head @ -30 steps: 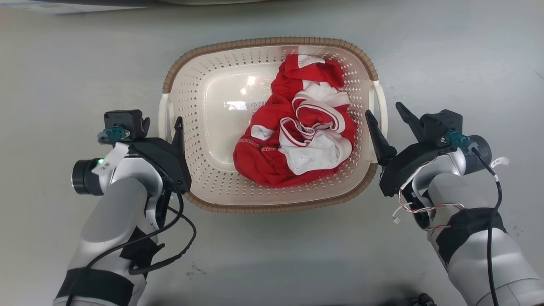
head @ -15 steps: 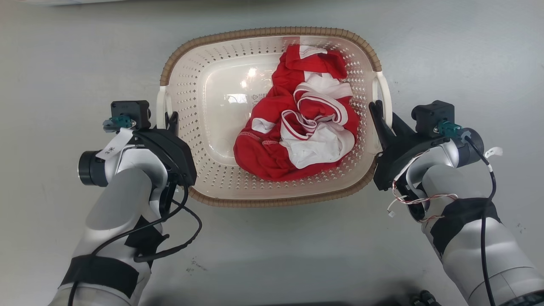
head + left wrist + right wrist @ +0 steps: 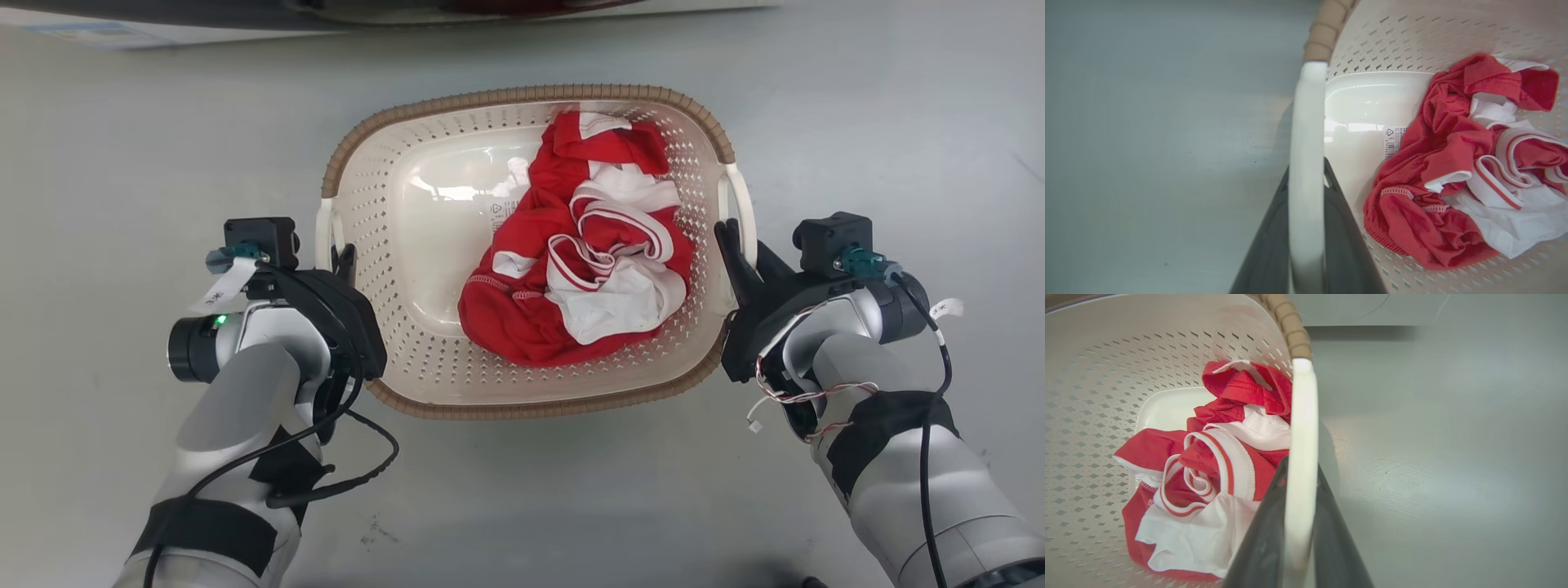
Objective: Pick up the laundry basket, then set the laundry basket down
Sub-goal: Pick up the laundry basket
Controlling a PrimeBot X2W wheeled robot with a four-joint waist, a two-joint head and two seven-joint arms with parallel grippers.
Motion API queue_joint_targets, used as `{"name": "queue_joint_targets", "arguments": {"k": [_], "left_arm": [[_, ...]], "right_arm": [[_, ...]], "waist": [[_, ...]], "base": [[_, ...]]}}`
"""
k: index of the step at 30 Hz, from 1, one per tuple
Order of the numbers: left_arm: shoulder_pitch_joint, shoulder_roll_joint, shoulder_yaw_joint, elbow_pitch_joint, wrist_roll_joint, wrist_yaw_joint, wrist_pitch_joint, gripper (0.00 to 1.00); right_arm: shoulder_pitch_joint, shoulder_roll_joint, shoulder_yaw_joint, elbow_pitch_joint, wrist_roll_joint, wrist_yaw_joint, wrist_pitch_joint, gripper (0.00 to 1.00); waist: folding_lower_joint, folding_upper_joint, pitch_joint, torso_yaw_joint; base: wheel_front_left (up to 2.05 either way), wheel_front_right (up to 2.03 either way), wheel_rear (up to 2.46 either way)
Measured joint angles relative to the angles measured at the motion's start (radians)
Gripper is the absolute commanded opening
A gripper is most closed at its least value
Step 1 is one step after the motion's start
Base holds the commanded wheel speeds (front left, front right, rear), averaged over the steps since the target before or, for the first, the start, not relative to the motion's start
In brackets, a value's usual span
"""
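We count one laundry basket (image 3: pixel 522 91) in the middle of the frame, with two white handles: the left handle (image 3: pixel 324 237) and the right handle (image 3: pixel 747 208). In it lies one heap of red and white cloth (image 3: pixel 571 294); how many garments make it up we cannot tell. There is one small printed label (image 3: pixel 500 210) on the basket's bottom. We see two robot arms, the left arm (image 3: pixel 237 392) at the lower left and the right arm (image 3: pixel 890 457) at the lower right, each with one pair of jaws.

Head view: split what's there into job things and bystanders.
Job:
- laundry basket
- left gripper, clamped on its left handle
- right gripper, clamped on its right handle

Bystanders:
- red and white garment, inside the basket
- grey floor
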Motion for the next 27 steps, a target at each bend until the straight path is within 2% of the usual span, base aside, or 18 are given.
{"name": "queue_joint_targets", "arguments": {"k": [15, 27], "left_arm": [[0.014, -0.019, 0.000, 0.081, -0.038, -0.023, 0.058, 0.00], [0.098, -0.019, -0.042, 0.090, -0.139, -0.026, 0.142, 0.00]], "right_arm": [[0.047, 0.010, 0.032, 0.070, 0.070, 0.001, 0.044, 0.00], [0.109, 0.017, 0.075, 0.091, 0.137, 0.001, 0.130, 0.00]], "waist": [[0.0000, 0.0000, -0.141, 0.007], [-0.0001, 0.0000, -0.269, 0.006]], "base": [[0.00, 0.00, 0.00], [0.00, 0.00, 0.00]]}}
